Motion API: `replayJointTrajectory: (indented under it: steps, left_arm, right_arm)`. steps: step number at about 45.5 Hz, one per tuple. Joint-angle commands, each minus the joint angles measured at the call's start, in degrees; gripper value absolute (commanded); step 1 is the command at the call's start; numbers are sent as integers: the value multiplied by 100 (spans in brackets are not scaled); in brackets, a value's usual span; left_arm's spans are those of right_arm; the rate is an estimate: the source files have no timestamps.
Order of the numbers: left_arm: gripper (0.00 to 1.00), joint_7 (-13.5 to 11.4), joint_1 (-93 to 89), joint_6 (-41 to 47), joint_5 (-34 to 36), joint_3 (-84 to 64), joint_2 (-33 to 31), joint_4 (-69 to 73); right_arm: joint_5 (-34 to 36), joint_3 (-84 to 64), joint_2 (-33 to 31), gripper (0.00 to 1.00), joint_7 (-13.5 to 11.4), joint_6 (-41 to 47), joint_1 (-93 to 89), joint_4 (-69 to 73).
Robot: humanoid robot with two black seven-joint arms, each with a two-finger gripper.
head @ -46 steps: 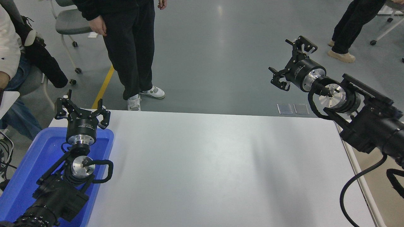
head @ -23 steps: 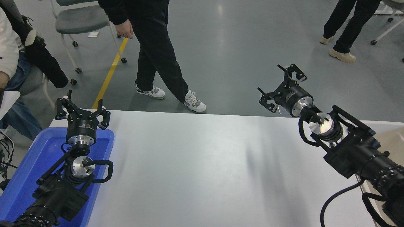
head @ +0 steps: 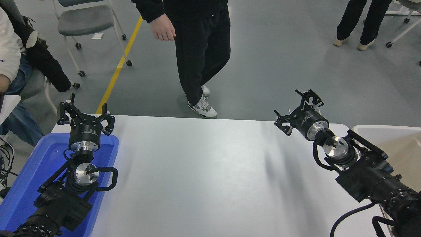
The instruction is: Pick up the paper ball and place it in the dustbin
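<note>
The paper ball is not in view on the white table [head: 204, 171]. The beige dustbin [head: 391, 131] stands at the table's right edge, partly hidden behind my right arm. My right gripper [head: 297, 110] is open and empty, hanging over the table's far right edge just left of the dustbin. My left gripper [head: 85, 113] is open and empty, parked at the lower left over the far end of the blue tray [head: 36, 164].
A person in black trousers [head: 200, 56] walks on the grey floor beyond the table's far edge. Another person [head: 358, 19] stands at the top right. A seated person [head: 10, 56] and a grey chair [head: 85, 19] are at the top left.
My right arm has swung down and back from high over the floor to the table's far right edge. More of the dustbin has come into view. The person in black has walked to the right.
</note>
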Motion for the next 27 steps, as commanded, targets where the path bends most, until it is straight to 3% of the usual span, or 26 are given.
replayJointTrajectory:
  steps: [1, 27]
  left_arm:
    - [99, 0, -1, 0, 0, 0, -1, 0]
    - [99, 0, -1, 0, 0, 0, -1, 0]
  right_arm:
    - [0, 132, 28, 100, 0, 31, -2, -60]
    - [0, 193, 2, 100, 0, 58, -29, -60]
